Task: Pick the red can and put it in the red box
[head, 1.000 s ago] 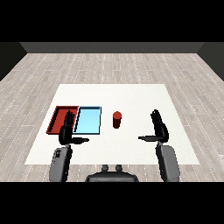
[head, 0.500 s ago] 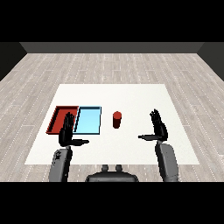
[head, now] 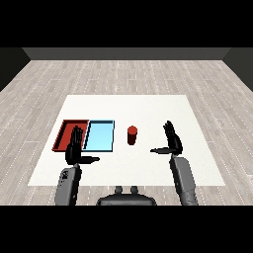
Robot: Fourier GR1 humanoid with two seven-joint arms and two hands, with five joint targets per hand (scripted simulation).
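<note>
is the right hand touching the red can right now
Apart. In the head view, bare white table shows between the red can and the right hand, whose fingers are straight and hold nothing.

1. You have a small, dark red cylindrical can standing upright on the white table, free of both hands.
2. It stands just to the right of the two trays, near the light blue one's right edge (nothing touches it).
3. You will find the shallow red rectangular tray at the left end of the pair, lying flat with its right side against the light blue tray; its near part is hidden behind a hand.
</note>
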